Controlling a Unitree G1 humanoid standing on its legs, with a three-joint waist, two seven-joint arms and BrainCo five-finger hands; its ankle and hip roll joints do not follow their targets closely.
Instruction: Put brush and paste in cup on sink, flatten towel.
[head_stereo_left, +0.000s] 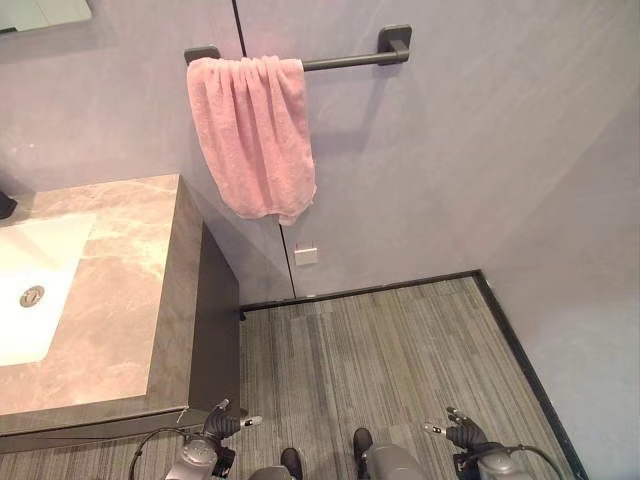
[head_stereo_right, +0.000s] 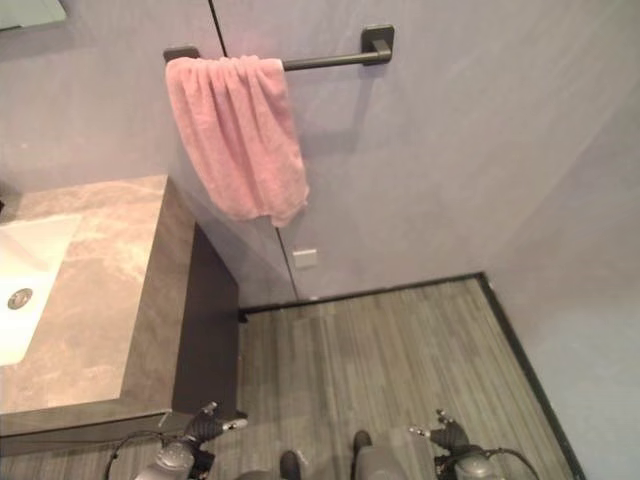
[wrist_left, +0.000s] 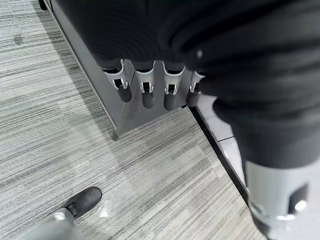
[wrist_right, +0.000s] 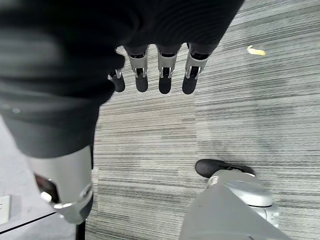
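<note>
In the left eye view a pink towel (head_stereo_left: 253, 135) hangs bunched over the left end of a dark wall bar (head_stereo_left: 345, 61), its folds gathered together and its lower edge uneven, so it is not spread flat; the rest of the bar to the right is bare; below and to the left stands a stone-topped vanity counter (head_stereo_left: 120, 290) with a white sink basin (head_stereo_left: 35, 285) set into it and a round drain (head_stereo_left: 32, 295) in the basin; a small white wall plate (head_stereo_left: 306, 255) sits low on the wall just under the towel's hem; the grey striped floor (head_stereo_left: 390, 350) runs out from the wall; the left hand (head_stereo_left: 222, 425) shows low near the counter's front corner and the right hand (head_stereo_left: 462, 432) low on the right, both well apart from the towel.

In the right eye view the same scene repeats, the towel draped in a clump at the bar's left end, above the counter's far corner.

In the left wrist view the left hand's fingers (wrist_left: 145, 92) hang straight in a row, relaxed and holding nothing, with the dark side of the counter past them.

In the right wrist view the right hand's fingers (wrist_right: 165, 80) point straight and loose over the floor, empty; a small yellowish scrap (wrist_right: 256, 50) lies on the floor beyond them.
</note>
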